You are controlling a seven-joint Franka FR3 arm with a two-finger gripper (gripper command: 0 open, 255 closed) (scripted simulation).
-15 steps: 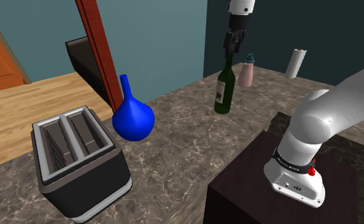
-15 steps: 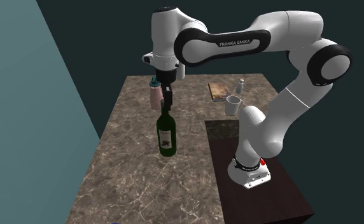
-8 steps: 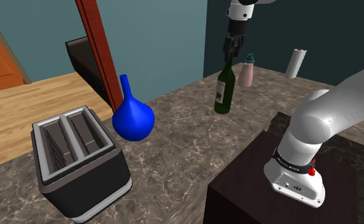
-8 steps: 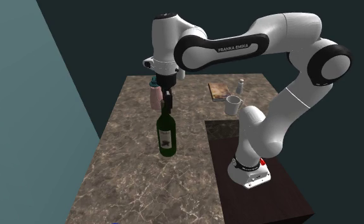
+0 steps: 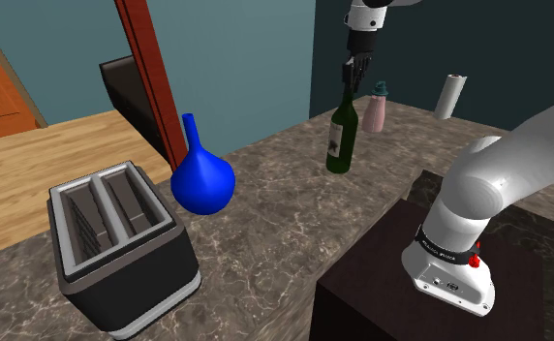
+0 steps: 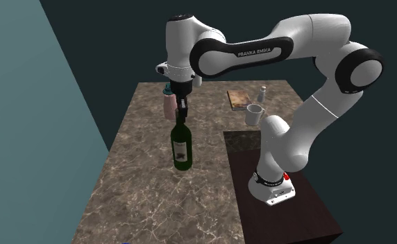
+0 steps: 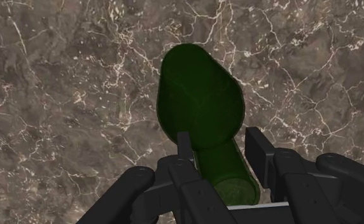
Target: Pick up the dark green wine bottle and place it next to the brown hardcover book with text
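Dark green wine bottle (image 6: 182,147) stands upright mid-tabletop (image 6: 141,187), with the brown book (image 6: 240,98) off at its one o'clock in the second exterior view. Jaws straddle the neck, narrow: one finger (image 7: 184,147) touching, the other a hair off, not clamped yet. Danger: so high and lopsided a pinch could tip it, or swing it into the pink bottle (image 6: 167,104) at eleven o'clock.

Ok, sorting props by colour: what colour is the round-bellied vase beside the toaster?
Bright blue. The vase shows best in the shoulder view.
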